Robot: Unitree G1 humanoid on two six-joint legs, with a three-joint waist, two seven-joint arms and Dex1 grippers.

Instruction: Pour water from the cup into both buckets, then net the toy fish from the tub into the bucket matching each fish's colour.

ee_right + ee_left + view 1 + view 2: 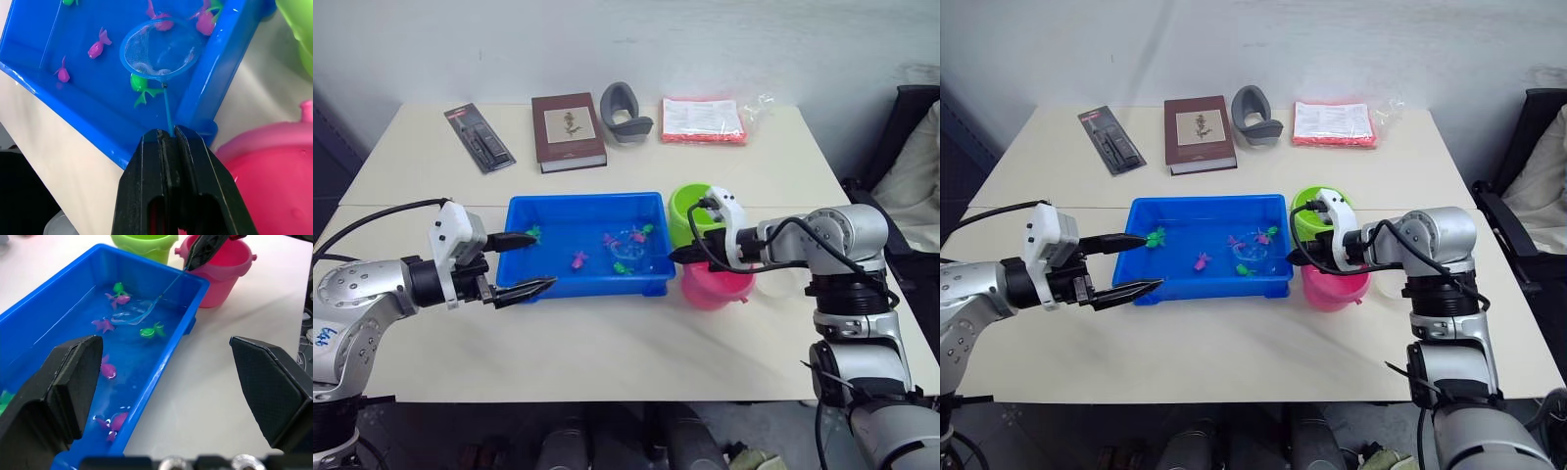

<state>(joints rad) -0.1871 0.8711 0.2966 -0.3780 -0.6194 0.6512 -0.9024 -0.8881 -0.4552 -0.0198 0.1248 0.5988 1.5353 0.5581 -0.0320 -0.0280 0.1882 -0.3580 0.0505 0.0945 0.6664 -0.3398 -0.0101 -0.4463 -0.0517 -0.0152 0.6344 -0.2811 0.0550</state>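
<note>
Black fingers of my left gripper [521, 264] are spread wide w/ nothing in them, one tip hanging over the near-left corner of the tub [548, 286], the other just in front of its near wall. Right gripper [168, 139] is clamped on the net [159, 48] by its thin handle, sitting above the pink bucket [717, 286]. Hoop is dipped in the water at the right end of the tub, a green fish [141, 86] touching the rim on the handle side, outside the hoop afaict. Pink fish [97, 47] and a few more pink/green ones are scattered across the tub. Green bucket [686, 209] sits just behind the pink one, both right beside the tub's right end. Clear cup [781, 282] is on the table behind my right forearm, mostly hidden.

Far edge of the table: black package [480, 138], brown book [568, 130], grey holder thing [625, 113], red-edged packet [703, 119].
</note>
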